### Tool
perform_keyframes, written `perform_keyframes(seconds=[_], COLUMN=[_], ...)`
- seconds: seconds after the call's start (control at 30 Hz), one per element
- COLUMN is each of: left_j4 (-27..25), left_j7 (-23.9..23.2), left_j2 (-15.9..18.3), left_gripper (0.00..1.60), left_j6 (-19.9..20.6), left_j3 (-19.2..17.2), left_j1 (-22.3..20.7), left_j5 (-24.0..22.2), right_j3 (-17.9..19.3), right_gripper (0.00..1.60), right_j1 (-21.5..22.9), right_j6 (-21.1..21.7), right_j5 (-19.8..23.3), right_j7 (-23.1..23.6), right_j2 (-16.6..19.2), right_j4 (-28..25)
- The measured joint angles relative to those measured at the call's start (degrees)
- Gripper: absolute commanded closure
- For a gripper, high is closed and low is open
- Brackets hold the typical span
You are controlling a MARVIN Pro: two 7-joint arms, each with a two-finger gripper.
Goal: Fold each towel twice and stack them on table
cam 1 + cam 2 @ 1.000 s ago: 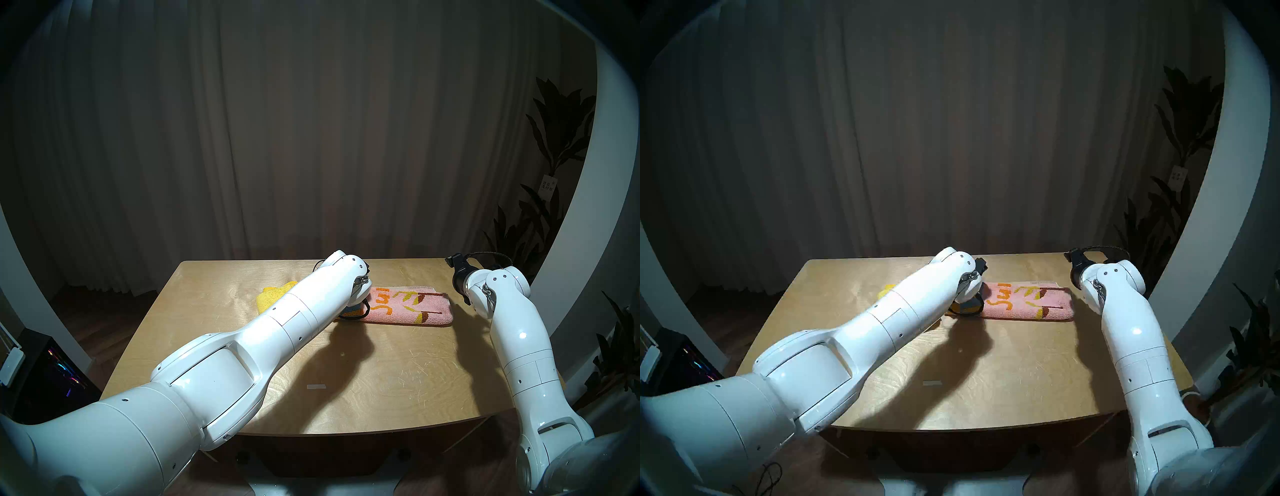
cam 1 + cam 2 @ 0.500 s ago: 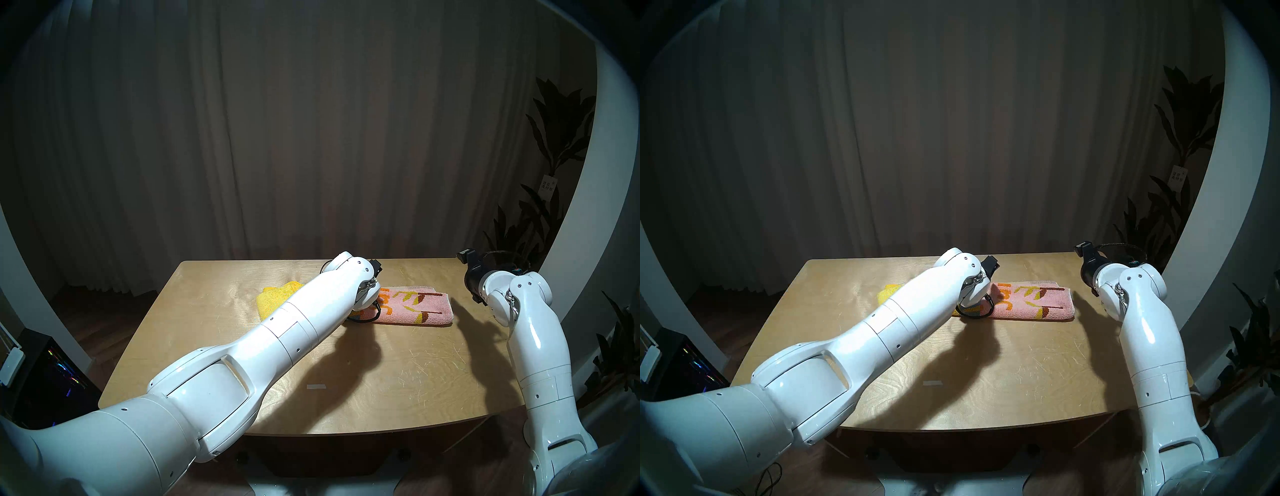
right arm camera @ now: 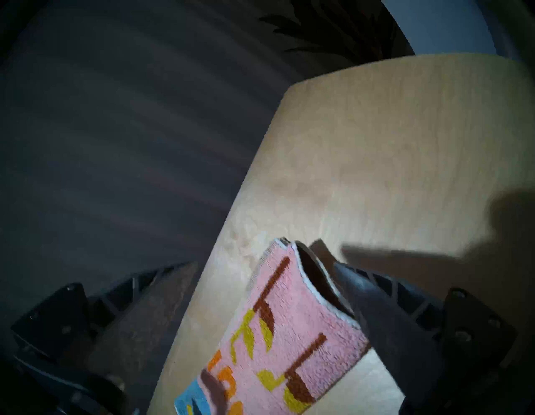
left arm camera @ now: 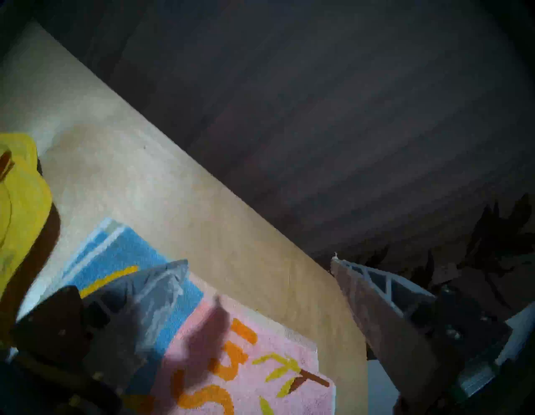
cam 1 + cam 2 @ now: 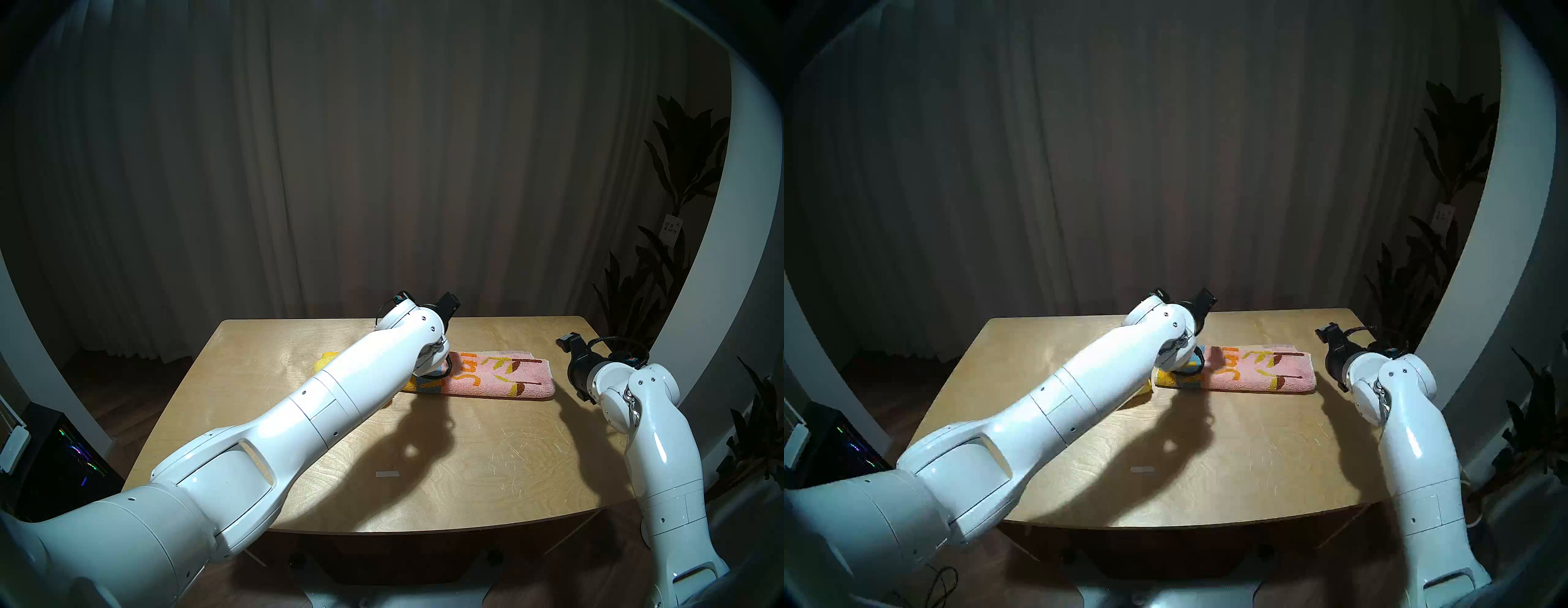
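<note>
pink towel (image 5: 500, 373): folded once into a long strip, flat on the table (image 5: 466, 458) toward its far edge, its blue end just beside the yellow towel (image 4: 17, 208), which lies bunched and mostly hidden behind the left arm. left gripper (image 4: 257, 278): wide open, empty, has lifted off the strip's blue end. right gripper (image 3: 260, 275): wide open, empty, has drawn back past the other end; first fold looks done, second fold and stacking pending.
</note>
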Motion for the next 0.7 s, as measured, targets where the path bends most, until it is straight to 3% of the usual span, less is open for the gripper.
perform_keyframes(seconds=[0.33, 0.7], left_j4=[-7.6, -13.9], left_j7=[-2.2, -4.7], left_j2=[7.2, 15.2], left_gripper=[0.00, 0.00], left_j6=[-2.4, -5.7], left_j3=[-2.6, -7.3], left_j1=[1.7, 7.7], left_j5=[2.9, 4.0], right_j3=[-1.7, -0.8], right_gripper=[0.00, 0.00], right_j1=[-4.5, -8.4], right_j6=[1.2, 1.6], right_j5=[0.6, 0.4], right_j7=[0.6, 1.4], right_j2=[-0.9, -0.7], right_j4=[-2.2, -4.6])
